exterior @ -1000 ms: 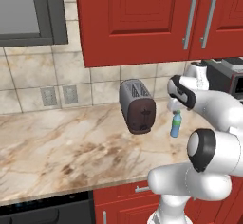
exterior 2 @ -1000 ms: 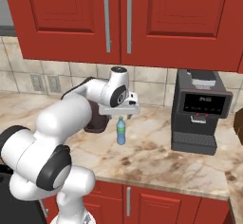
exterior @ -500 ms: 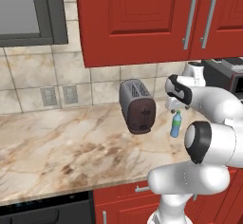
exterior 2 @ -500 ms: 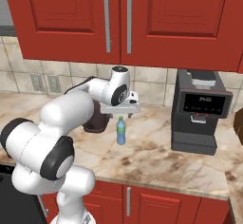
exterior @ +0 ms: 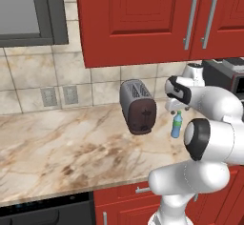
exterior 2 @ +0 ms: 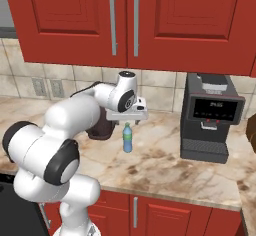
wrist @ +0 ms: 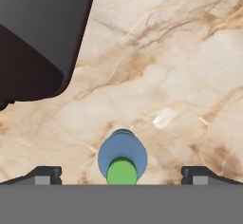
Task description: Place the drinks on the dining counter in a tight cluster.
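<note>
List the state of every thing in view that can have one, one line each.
gripper: open, empty, poised directly above the bottle.
water bottle: upright on the marble worktop, green cap on, not gripped.
toaster: upright on the worktop, slots empty.
coffee machine: upright against the wall, nothing under its spout.
upper cabinet doors: shut.

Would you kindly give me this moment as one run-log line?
phase: approach | gripper: open, above water bottle | bottle: upright on marble worktop, right of toaster | held: nothing
</note>
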Controlling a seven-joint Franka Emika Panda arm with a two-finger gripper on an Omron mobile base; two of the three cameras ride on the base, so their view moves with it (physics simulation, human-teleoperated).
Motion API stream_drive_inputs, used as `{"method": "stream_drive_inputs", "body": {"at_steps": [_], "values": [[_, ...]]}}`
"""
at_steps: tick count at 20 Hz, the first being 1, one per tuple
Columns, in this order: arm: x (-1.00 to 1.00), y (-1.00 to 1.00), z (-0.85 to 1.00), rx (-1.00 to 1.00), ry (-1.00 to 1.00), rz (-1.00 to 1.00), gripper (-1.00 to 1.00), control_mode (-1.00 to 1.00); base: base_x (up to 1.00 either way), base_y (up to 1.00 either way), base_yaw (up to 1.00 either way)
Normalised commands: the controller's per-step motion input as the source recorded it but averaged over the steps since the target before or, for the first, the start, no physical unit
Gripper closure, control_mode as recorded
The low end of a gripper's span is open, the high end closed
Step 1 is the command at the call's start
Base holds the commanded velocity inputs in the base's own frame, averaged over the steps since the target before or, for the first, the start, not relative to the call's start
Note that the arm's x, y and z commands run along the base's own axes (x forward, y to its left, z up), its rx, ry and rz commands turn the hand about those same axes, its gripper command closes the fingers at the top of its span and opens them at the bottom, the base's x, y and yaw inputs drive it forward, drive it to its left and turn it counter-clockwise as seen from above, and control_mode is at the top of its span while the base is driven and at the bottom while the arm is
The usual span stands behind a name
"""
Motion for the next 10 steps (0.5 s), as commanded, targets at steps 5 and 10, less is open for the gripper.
{"method": "stream_drive_inputs", "body": {"at_steps": [5,10], "values": [[0.11,0.00,-0.02,0.00,0.00,0.00,-1.00,-1.00,0.00,0.00,0.00],[0.01,0.00,-0.12,0.00,0.00,0.00,-1.00,-1.00,0.00,0.00,0.00]]}}
